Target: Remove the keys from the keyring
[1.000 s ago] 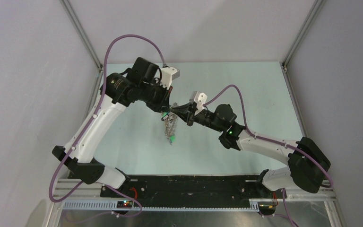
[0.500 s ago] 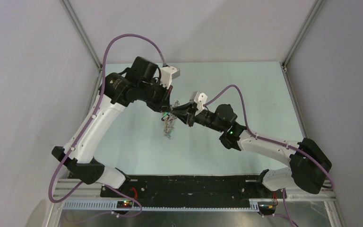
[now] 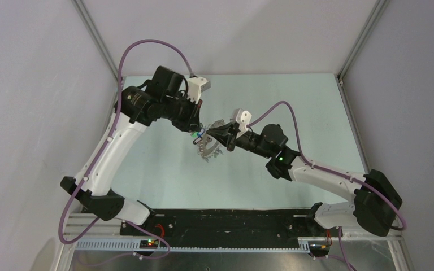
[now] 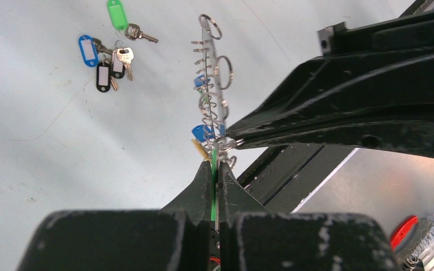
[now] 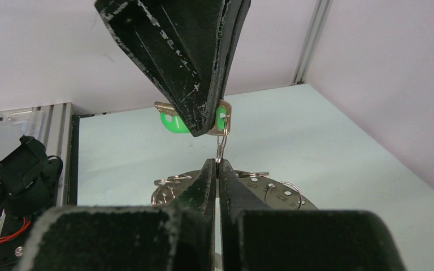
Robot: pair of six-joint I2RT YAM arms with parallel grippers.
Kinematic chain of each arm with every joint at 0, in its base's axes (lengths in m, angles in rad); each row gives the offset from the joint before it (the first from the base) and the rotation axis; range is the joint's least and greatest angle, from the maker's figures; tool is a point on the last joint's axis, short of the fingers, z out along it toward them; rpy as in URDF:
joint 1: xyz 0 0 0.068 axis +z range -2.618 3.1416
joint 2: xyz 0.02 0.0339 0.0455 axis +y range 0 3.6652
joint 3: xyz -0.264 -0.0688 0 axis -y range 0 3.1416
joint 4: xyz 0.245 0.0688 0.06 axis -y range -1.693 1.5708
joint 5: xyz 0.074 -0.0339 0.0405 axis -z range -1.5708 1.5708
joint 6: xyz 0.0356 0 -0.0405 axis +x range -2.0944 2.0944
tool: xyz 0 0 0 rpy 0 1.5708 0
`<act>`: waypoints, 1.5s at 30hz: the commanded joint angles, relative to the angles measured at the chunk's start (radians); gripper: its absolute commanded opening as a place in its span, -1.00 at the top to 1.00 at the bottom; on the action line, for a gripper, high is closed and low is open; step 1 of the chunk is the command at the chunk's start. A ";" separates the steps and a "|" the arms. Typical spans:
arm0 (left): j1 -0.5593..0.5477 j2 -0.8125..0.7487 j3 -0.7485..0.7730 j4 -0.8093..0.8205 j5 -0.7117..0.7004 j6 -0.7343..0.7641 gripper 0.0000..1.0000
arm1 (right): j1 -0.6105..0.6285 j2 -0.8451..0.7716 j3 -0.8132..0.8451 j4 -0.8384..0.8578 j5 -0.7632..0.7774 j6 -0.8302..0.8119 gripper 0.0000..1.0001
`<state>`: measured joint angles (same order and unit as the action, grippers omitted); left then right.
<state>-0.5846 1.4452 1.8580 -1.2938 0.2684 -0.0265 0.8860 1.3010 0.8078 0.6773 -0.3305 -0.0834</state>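
Observation:
My left gripper [image 3: 196,132] is shut on a silver key [image 5: 225,119] with a green tag [image 5: 172,123]; the tag shows green between its fingertips in the left wrist view [image 4: 216,164]. My right gripper [image 3: 215,136] meets it tip to tip and is shut [image 5: 219,164] on the small split ring [image 5: 221,148] hanging from that key. The keyring [image 3: 208,149], a flat grey disc with numbered holes [image 5: 285,195], hangs in the air below both grippers. It appears edge-on in the left wrist view [image 4: 208,84], still carrying several split rings and blue and yellow tagged keys.
Several loose keys with green, blue and black tags [image 4: 110,56] lie on the pale green table [image 3: 294,107] under the left arm. Aluminium frame posts [image 3: 99,42] and grey walls close in the table at the back and sides.

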 commanded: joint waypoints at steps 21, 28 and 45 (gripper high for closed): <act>0.008 0.053 -0.080 0.050 0.154 0.023 1.00 | 0.020 -0.102 -0.063 0.185 -0.009 -0.102 1.00; 0.009 0.040 -0.078 0.062 0.223 0.025 0.99 | 0.014 -0.080 -0.136 0.363 0.034 -0.019 1.00; 0.008 -0.022 -0.013 0.068 0.106 -0.005 1.00 | -0.012 -0.142 -0.170 0.192 0.009 0.025 0.47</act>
<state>-0.5747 1.4719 1.7927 -1.2503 0.3695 -0.0193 0.8761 1.1748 0.6464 0.8795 -0.3183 -0.0704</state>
